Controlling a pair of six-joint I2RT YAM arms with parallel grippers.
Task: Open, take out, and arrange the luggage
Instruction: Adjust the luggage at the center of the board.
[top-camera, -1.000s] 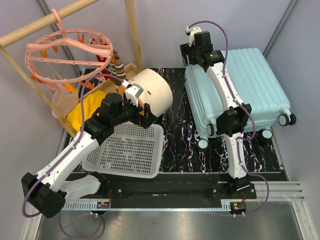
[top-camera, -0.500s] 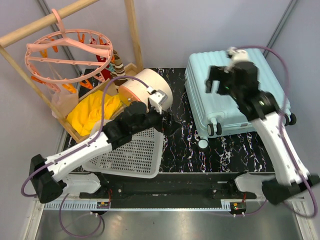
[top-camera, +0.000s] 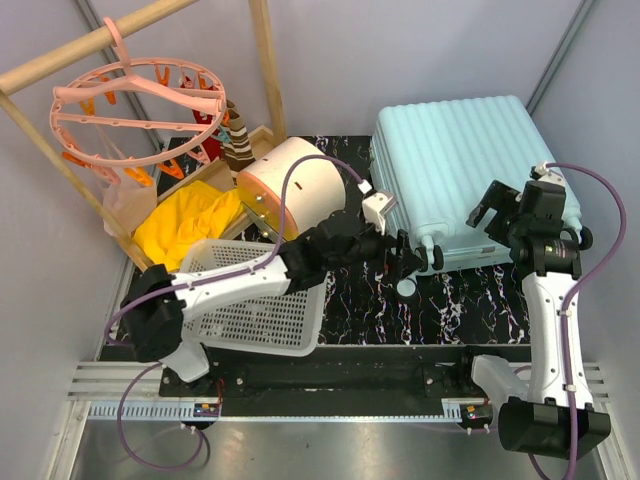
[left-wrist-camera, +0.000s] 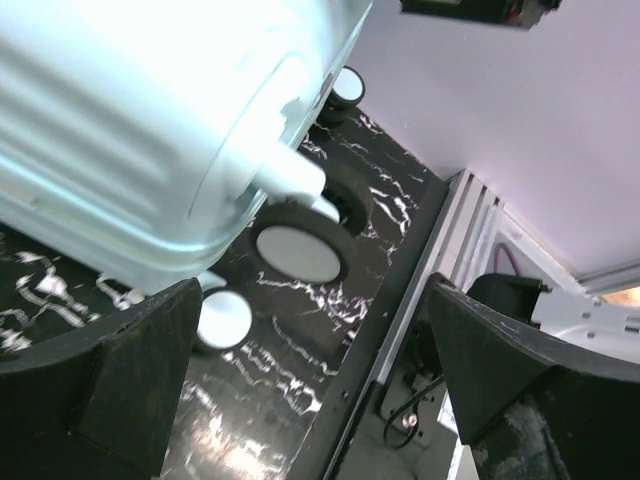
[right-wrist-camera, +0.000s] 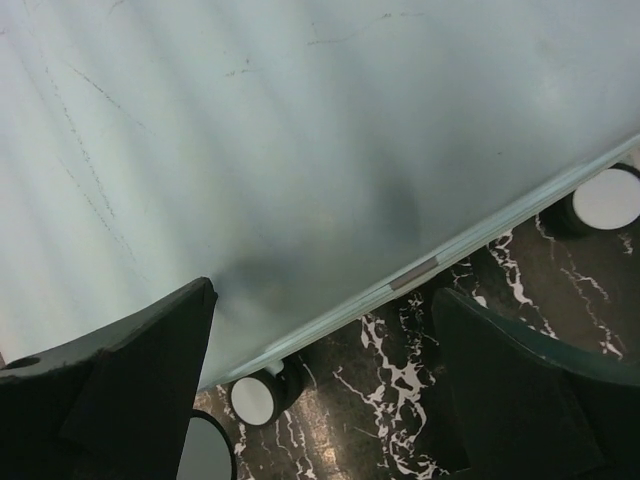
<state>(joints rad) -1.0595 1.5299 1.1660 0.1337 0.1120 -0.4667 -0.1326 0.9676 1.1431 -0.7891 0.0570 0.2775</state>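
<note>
While the pale mint-blue hard-shell suitcase (top-camera: 455, 160) lay flat and shut in the upper right of the overhead view, on the black marbled mat (top-camera: 350, 300), both arms were posted at its near, wheeled end. The left arm reached right across the middle of the frame, over the corner of the white perforated basket (top-camera: 255, 300), and the left gripper (top-camera: 405, 252) hung just beside the case's lower left corner. Its fingers (left-wrist-camera: 90, 390) stood wide, nothing between them, and the wrist camera looked past them at a black-and-white wheel (left-wrist-camera: 297, 250) and the ribbed shell above it. My read: that corner was where it meant to brace or steady the case.

Over on the right, the right gripper (top-camera: 492, 207) hovered above the lower right part of the shell, jaws spread wide and empty. Its wrist view was nearly all smooth lid, with the seam (right-wrist-camera: 415, 272) running diagonally and two more wheels peeking out below. That looked like a hunt for the zip or the lid edge, though no zip pull showed in any view.

So the opening step was not yet done, nothing was out, and the cream-and-orange drum box (top-camera: 300, 180) sat untouched left of the case.
</note>
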